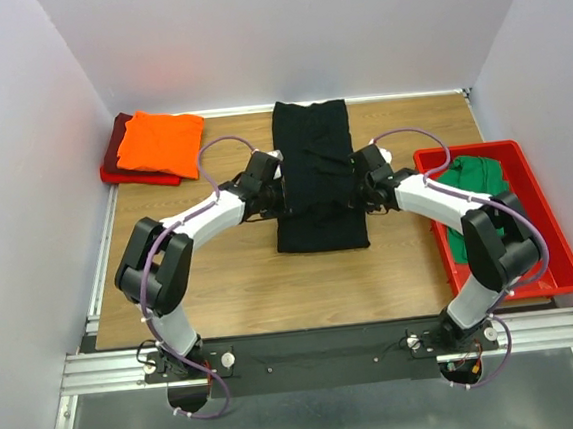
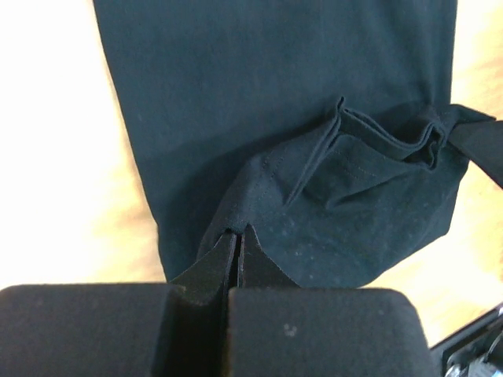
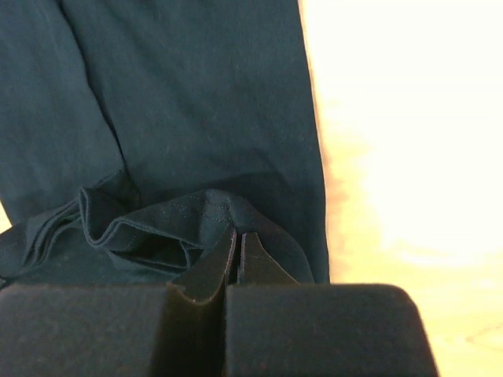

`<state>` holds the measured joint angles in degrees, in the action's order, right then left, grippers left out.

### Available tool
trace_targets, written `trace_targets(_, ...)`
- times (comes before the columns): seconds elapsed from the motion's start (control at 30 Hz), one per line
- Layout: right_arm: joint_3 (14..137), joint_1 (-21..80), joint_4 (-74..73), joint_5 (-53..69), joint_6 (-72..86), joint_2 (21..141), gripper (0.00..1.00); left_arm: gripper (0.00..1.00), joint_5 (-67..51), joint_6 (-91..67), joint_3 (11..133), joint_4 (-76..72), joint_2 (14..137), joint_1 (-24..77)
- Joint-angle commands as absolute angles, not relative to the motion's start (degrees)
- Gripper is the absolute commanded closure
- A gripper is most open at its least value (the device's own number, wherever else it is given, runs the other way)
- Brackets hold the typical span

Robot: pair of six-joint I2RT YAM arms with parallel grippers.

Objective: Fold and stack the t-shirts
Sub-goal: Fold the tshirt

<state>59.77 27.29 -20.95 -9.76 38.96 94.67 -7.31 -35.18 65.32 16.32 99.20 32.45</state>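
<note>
Two grippers are clenched on the same black t-shirt (image 1: 312, 142), and I take that shirt as my reference for everything else.

Well to its left, at the far corner of the table (image 1: 253, 288), the orange t-shirt (image 1: 160, 142) lies folded on top of the dark red t-shirt (image 1: 114, 139). Only an edge of the dark red one shows from under it.

At the black shirt's left edge, about halfway along its length, the left gripper (image 1: 280, 183) has its jaws pressed together on the cloth. On my left wrist feed the gripper (image 2: 238, 236) pinches a raised flap of the black fabric (image 2: 259, 94), with several layered hems bunched just beyond it.

The black shirt itself lies as a long narrow strip down the middle of the table. It is flat at both ends, and a rumpled ridge crosses it between the two grippers.

At its right edge, opposite the left one, the right gripper (image 1: 356, 183) is likewise shut on the cloth. The right wrist feed shows that gripper (image 3: 238, 239) nipping a lifted fold of the black shirt (image 3: 181, 102), with wavy stacked edges to one side of the fold.

Well to the right of the black shirt, the green t-shirt (image 1: 470, 183) sits crumpled inside the red plastic bin (image 1: 562, 261). The right arm partly covers it.
</note>
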Motion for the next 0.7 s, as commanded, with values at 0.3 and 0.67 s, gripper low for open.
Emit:
trace_targets(0.3,68.11,23.30,-15.91,-7.56,36.21,100.63,1.00,1.00,-8.88,-32.52,76.98,16.79,105.37,27.16)
trace_targets(0.67,74.18,18.90,-15.82,-4.57,35.42,105.90,0.99,1.00,-10.63,-31.90,85.25,17.75,111.26,24.61)
